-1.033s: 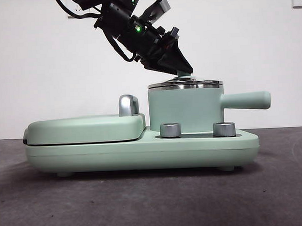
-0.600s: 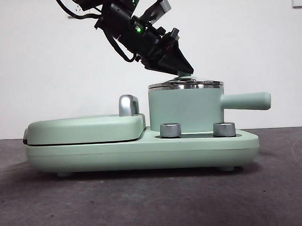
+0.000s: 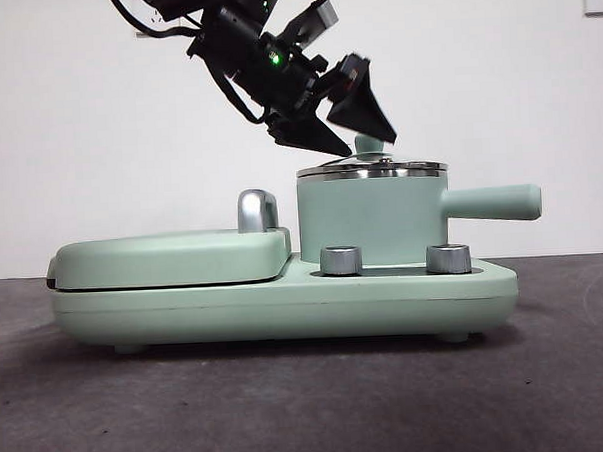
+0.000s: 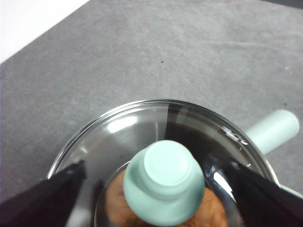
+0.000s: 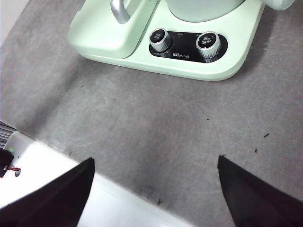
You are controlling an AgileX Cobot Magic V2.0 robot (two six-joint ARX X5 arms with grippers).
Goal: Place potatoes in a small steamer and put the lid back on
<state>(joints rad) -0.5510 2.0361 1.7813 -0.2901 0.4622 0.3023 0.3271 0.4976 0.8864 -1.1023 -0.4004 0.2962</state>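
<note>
Two claws released — left claw (image 3: 350, 134) spread around the knob of the lid (image 3: 371, 169) atop the small steamer (image 3: 371, 218), potato (image 4: 118, 203) beneath; right claw (image 5: 154, 177) spread, well away.

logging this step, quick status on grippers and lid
Left gripper open, straddling lid's knob. Lid on steamer, potato inside. Right gripper open, waiting.

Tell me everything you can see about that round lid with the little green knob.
The lid sits flat and level on the mint-green steamer, closing it. It looks like clear glass ringed by a shiny steel rim, with a rounded mint-green knob at its centre. Through the glass, in the left wrist view, an orange-brown potato shows inside. The left hand hangs just above, jaws spread to either side of the knob and not touching it.
</note>
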